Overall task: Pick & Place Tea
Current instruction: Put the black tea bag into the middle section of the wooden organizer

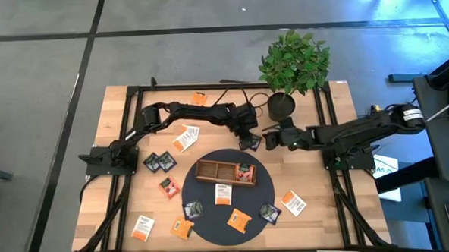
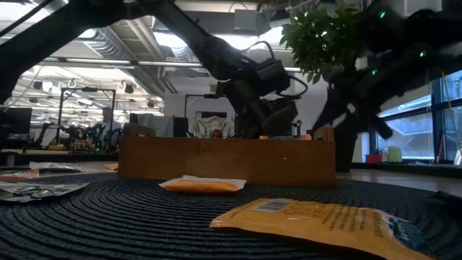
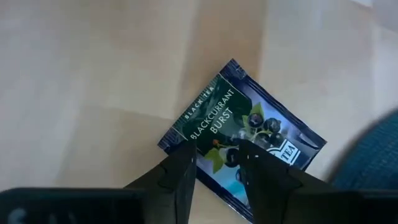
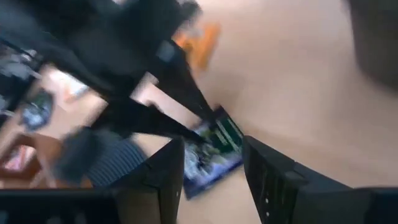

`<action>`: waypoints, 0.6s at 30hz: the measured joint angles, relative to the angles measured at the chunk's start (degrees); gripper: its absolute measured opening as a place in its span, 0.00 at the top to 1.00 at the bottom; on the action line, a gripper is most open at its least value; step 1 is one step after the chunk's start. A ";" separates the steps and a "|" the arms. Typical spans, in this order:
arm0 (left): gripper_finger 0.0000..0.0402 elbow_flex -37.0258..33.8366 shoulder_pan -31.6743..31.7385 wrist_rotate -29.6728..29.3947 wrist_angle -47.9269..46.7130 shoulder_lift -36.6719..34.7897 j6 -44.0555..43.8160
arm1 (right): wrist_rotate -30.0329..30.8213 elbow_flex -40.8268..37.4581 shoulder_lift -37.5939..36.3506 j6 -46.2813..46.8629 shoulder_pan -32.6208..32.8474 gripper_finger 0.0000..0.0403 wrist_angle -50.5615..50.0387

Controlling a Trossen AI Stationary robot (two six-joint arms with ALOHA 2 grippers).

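Item: blackcurrant sachet (image 3: pixel 239 134), one flat square tea sachet, dark blue-green foil with a printed label, lying face up on the bare wood of the worktop (image 1: pixel 342 204), just off the far edge of the round dark mat (image 1: pixel 260 166) and between the two arms

Handling, judged: very light; thin and limp, likely to flex rather than hold its shape; glossy wrapper probably slippery; lies flush on the wood, so there is no edge standing up to pinch. A corner or a sealed edge looks the best hold, or a fingertip pressed down to buckle the foil first. Low risk of damage, apart from creasing

Left hand (image 3: pixel 216 163): fingers set a little apart, tips down on or just over the sachet's lower part; whether they touch it cannot be told. Nothing is clamped

Right hand (image 4: pixel 211 165): fingers spread, the sachet showing in the gap beyond them, the left arm's dark fingers crossing the same spot. Nothing held. Both hands crowd one sachet; a collision is the evident hazard

Destination, presumed: wooden tray (image 1: pixel 211 172), three compartments, on the mat; one red-and-white sachet (image 1: pixel 245 171) already lies in its right-hand compartment

Other stock: orange, white-and-orange and dark sachets scattered over the mat and the worktop on both sides; one orange sachet (image 1: pixel 199 99) lies at the far edge. Potted plant (image 1: pixel 294 62) stands at the far side, close to the working spot
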 joint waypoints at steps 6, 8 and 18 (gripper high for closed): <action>0.70 -0.08 -3.35 -1.85 0.52 0.09 1.40 | -5.83 -0.03 7.97 12.54 -2.25 0.60 -0.09; 0.70 -0.11 -3.94 -1.93 1.06 0.13 1.31 | -9.30 -0.03 9.92 15.07 -2.89 0.60 -0.05; 0.70 -0.26 -4.40 -1.78 3.88 0.35 0.24 | -18.53 0.08 12.68 17.75 -3.76 0.60 4.31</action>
